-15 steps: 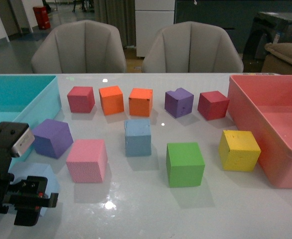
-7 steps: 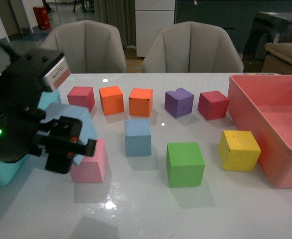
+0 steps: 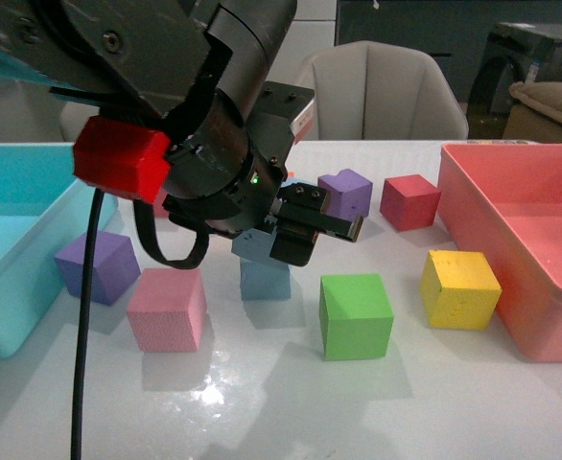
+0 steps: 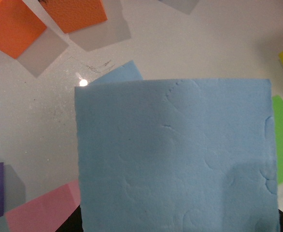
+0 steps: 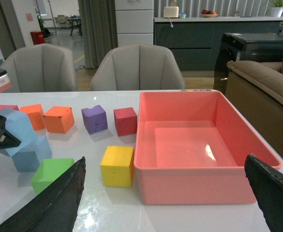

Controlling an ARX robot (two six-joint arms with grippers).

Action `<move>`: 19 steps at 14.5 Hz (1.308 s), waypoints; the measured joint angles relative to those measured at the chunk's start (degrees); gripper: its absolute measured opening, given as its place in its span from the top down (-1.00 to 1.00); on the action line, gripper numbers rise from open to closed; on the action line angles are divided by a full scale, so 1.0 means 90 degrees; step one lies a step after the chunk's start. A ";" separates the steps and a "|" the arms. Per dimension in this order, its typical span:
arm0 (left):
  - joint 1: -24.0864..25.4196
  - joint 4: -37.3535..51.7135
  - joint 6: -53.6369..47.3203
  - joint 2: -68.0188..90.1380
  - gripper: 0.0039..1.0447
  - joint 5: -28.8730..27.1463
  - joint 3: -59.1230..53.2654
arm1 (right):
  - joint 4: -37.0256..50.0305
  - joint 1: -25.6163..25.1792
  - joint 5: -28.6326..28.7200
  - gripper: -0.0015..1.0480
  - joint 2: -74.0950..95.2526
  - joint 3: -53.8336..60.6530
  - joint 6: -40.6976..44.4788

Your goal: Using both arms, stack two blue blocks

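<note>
From where I stood, the left gripper [image 3: 288, 236] was clamped on one held blue block [image 3: 252, 247], which hung right over the second blue block [image 3: 265, 281] near the middle of the white table [image 3: 291, 412]. I could not tell whether the two touched. Looking down past the left wrist, the held one filled nearly half the view and only a corner of the lower one peeked out beyond its edge.

The right gripper [image 5: 165, 162] held nothing; its two dark fingers [image 5: 59, 203] were spread wide, nearer than the pink bin [image 3: 511, 240] on the right.

By count there were two blue blocks, two purple cubes [image 3: 97, 265] [image 3: 346, 192], two orange cubes, two dark red cubes, and one each of pink cube [image 3: 168, 307], green cube [image 3: 356, 314] and yellow cube [image 3: 460, 287]. A teal bin [image 3: 12, 259] stood at the far left.

The held block was tipped with one corner lowest, while the lower one sat flat, a face square to the near side. Being cubes, neither had a long axis.
</note>
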State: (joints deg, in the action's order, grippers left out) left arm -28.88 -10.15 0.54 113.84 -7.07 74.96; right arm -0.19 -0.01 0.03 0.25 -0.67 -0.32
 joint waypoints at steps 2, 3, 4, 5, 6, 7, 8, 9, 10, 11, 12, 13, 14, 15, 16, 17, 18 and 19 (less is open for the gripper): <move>0.0000 -0.0427 0.0486 0.0556 0.07 -0.0119 0.0758 | 0.0000 0.0000 0.0000 -0.88 0.0000 0.0000 0.0000; 0.0002 -0.0554 0.0641 0.0699 0.07 -0.0245 0.1008 | 0.0000 0.0000 0.0000 -0.87 0.0000 0.0000 0.0000; 0.0022 -0.0646 0.0767 0.0826 0.07 -0.0304 0.1209 | 0.0000 0.0000 0.0000 -0.87 0.0000 0.0000 0.0000; 0.0039 -0.0797 0.0950 0.0993 0.07 -0.0386 0.1460 | 0.0000 0.0000 0.0000 -0.87 0.0000 0.0000 0.0000; 0.0044 -0.0889 0.1120 0.1115 0.07 -0.0423 0.1603 | 0.0000 0.0000 0.0000 -0.87 0.0000 0.0000 0.0000; 0.0049 -0.0891 0.1234 0.1188 0.07 -0.0452 0.1668 | 0.0000 0.0000 -0.0002 -0.87 0.0000 0.0000 0.0000; 0.0061 -0.0884 0.1321 0.1263 0.07 -0.0534 0.1719 | 0.0000 0.0000 0.0000 -0.87 0.0000 0.0000 0.0000; 0.0073 -0.0852 0.1423 0.1321 0.07 -0.0617 0.1736 | 0.0000 0.0000 -0.0002 -0.88 0.0000 0.0000 0.0000; 0.0097 -0.0797 0.1457 0.1392 0.07 -0.0726 0.1736 | 0.0000 0.0000 0.0000 -0.87 0.0000 0.0000 0.0000; 0.0131 -0.0792 0.1535 0.1462 0.07 -0.0828 0.1736 | 0.0000 0.0000 0.0000 -0.87 0.0000 0.0000 0.0000; 0.0160 -0.0772 0.1615 0.1525 0.07 -0.0835 0.1736 | 0.0000 0.0000 0.0000 -0.87 0.0000 0.0000 0.0000; 0.0175 -0.0716 0.1642 0.1562 0.07 -0.0848 0.1736 | 0.0000 0.0000 0.0000 -0.87 0.0000 0.0000 0.0000; 0.0194 -0.0678 0.1681 0.1571 0.07 -0.0918 0.1736 | 0.0000 0.0000 0.0000 -0.88 0.0000 0.0000 0.0000; 0.0199 -0.0665 0.1744 0.1574 0.07 -0.0935 0.1736 | 0.0000 0.0000 0.0000 -0.87 0.0000 0.0000 0.0000; 0.0197 -0.0668 0.1807 0.1581 0.07 -0.0928 0.1736 | 0.0000 0.0000 0.0000 -0.87 0.0000 0.0000 0.0000; 0.0170 -0.0627 0.1899 0.1600 0.07 -0.0882 0.1736 | 0.0000 0.0000 0.0000 -0.87 0.0000 0.0000 0.0000; 0.0143 -0.0614 0.1921 0.1603 0.07 -0.0884 0.1736 | 0.0000 0.0000 0.0000 -0.87 0.0000 0.0000 0.0000; 0.0114 -0.0578 0.1938 0.1605 0.07 -0.0882 0.1734 | 0.0000 0.0000 0.0000 -0.87 0.0000 0.0000 0.0000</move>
State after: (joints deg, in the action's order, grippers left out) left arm -27.86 -15.35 17.98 128.29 -15.00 90.56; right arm -0.19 -0.01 0.03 0.25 -0.67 -0.32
